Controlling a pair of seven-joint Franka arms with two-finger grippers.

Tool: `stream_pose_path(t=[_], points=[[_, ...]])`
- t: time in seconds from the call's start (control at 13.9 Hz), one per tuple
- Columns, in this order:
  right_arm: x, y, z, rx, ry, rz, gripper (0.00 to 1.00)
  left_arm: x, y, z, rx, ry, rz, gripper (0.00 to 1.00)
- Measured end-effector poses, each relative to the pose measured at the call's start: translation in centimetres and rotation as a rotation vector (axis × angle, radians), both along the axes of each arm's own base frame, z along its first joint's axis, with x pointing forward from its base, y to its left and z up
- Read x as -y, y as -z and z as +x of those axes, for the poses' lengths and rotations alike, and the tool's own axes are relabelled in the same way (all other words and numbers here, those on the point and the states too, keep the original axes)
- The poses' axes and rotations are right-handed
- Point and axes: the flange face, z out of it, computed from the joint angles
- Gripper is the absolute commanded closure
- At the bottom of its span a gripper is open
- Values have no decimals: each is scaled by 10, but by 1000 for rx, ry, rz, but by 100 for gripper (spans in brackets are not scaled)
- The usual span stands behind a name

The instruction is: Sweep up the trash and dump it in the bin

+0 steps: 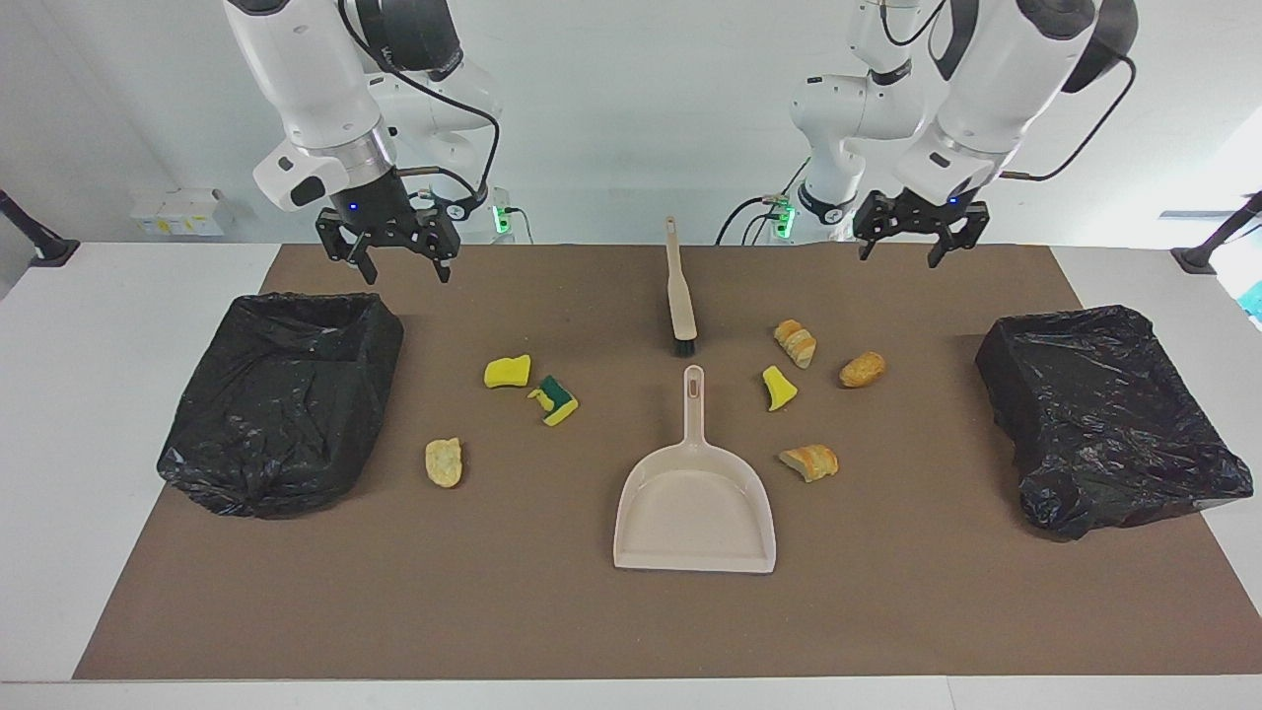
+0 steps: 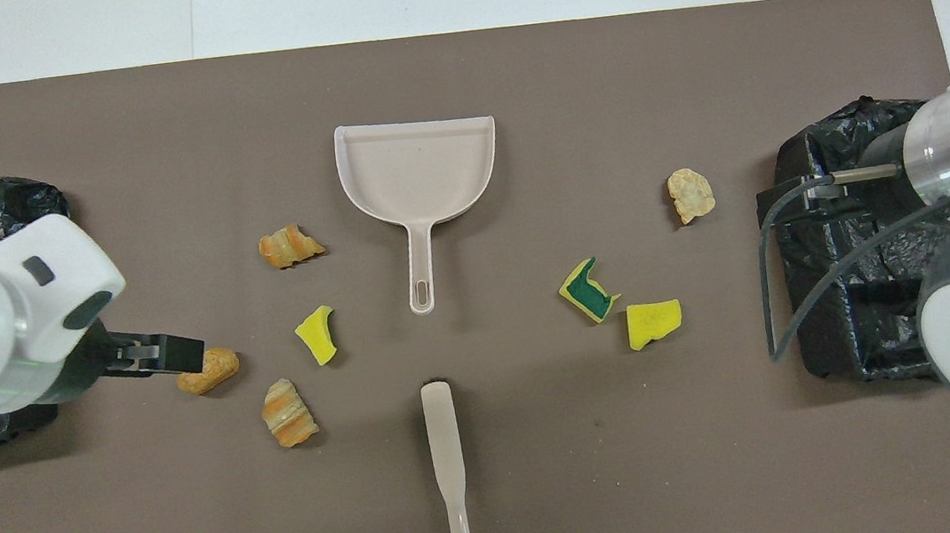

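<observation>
While both the left gripper (image 1: 920,245) and right gripper (image 1: 402,258) hang spread and empty, the brush (image 1: 679,296) and dustpan (image 1: 695,493) await grasping.

Bright, even overhead light; soft short shadows; mild sheen on black bags (image 1: 281,394); sharp focus.

No readable text, labels, brands or numbers on anything.

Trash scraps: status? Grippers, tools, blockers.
Left gripper and right gripper open, empty, raised above the brown mat. Seven yellow sponge and bread scraps unswept. Beige plastic dustpan and beige brush untouched. Nothing blocking.
</observation>
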Motion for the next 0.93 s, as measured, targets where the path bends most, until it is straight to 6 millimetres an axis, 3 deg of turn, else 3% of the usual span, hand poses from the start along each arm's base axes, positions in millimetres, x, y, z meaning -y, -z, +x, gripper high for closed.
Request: stream_pose_path(t=[0.36,0.65,0.93], points=[[-2,3,2,-6,-2,0,0,50,28,-30,-2,-7,14,0],[-2,3,2,-6,-3,0,0,111,53,-89,-28,-48,61,0],[-4,3,1,-6,-7,1,0,136,76,-124,-37,-45,75,0]])
